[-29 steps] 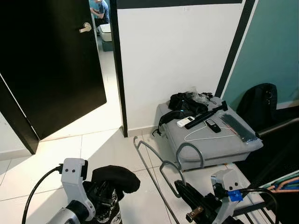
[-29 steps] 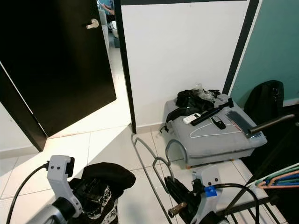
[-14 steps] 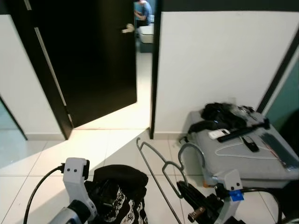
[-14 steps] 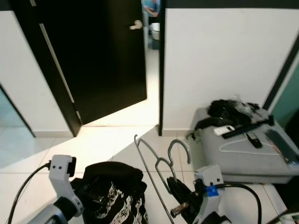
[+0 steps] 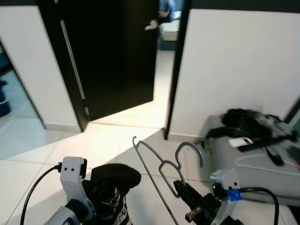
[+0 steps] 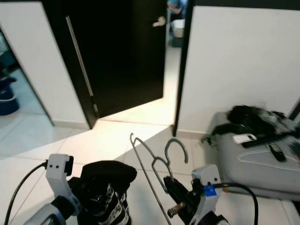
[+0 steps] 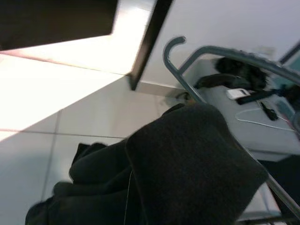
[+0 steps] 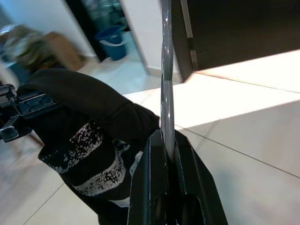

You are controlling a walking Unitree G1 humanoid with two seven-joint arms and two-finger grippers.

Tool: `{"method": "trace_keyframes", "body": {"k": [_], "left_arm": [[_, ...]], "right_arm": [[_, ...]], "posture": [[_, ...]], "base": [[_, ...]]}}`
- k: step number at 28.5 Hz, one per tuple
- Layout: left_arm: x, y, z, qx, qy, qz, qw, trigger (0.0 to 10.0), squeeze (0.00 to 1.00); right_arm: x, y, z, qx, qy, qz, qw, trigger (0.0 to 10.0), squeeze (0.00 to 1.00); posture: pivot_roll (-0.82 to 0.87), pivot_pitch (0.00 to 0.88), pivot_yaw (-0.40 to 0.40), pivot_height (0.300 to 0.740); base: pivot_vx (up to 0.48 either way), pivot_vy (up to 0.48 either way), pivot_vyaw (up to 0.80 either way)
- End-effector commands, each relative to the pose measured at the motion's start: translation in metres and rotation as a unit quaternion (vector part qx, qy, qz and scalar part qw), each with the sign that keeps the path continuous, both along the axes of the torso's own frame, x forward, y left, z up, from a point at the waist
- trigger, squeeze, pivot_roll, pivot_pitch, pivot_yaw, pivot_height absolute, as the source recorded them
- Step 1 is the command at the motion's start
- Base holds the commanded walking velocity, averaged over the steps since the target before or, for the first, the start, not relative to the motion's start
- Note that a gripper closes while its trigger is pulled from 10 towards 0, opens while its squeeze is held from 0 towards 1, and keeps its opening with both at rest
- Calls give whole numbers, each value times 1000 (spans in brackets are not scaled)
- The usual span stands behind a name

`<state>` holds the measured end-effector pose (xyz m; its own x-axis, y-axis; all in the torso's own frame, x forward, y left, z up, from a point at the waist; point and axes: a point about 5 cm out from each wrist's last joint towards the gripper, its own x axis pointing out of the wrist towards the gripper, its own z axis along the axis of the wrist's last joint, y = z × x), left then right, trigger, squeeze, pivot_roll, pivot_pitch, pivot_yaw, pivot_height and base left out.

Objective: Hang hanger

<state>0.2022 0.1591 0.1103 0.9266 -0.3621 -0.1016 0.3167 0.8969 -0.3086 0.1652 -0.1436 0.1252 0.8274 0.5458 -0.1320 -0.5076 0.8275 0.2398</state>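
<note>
a: where's the hanger (image 5: 159, 161)?

b: low in front of the robot, a grey metal one, hook up, above the tiled floor (image 5: 51, 150). the right tool (image 8: 165, 140) is clamped tight on its wire.

a: and the left tool (image 5: 101, 197)?

b: draped in a black garment (image 5: 112, 180) with white print; i cannot tell how its fingers stand.

a: any writing?

b: none readable. a grey ottoman stands to the right, carrying a white hanger (image 5: 262, 161), a remote (image 5: 240, 141) and a black bag (image 5: 246, 119); an open black door (image 5: 112, 56) behind.

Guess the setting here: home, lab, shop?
Most likely a home, probably a bedroom or hallway corner: tiled floor, black door standing open to another room, and a grey ottoman with remotes and a white hanger lying on it.
</note>
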Motion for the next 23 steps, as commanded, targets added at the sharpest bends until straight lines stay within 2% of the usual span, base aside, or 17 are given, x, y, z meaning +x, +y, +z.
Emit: {"method": "trace_keyframes", "body": {"k": [1, 11, 23], "left_arm": [[-1, 0, 2, 3, -1, -6, 1000, 10000, 0], [-2, -2, 1, -15, 9, -22, 1000, 10000, 0], [-2, -4, 1, -3, 10, -25, 1000, 10000, 0]], "right_arm": [[0, -1, 3, 3, -4, -3, 1000, 10000, 0], [-2, -2, 2, 3, -3, -5, 1000, 10000, 0], [-2, -3, 2, 2, -2, -4, 1000, 10000, 0]], "posture": [[-39, 0, -25, 740], [-47, 0, -19, 740], [-45, 0, -24, 740]], "base": [[0, 0, 594], [0, 0, 595], [0, 0, 590]]}}
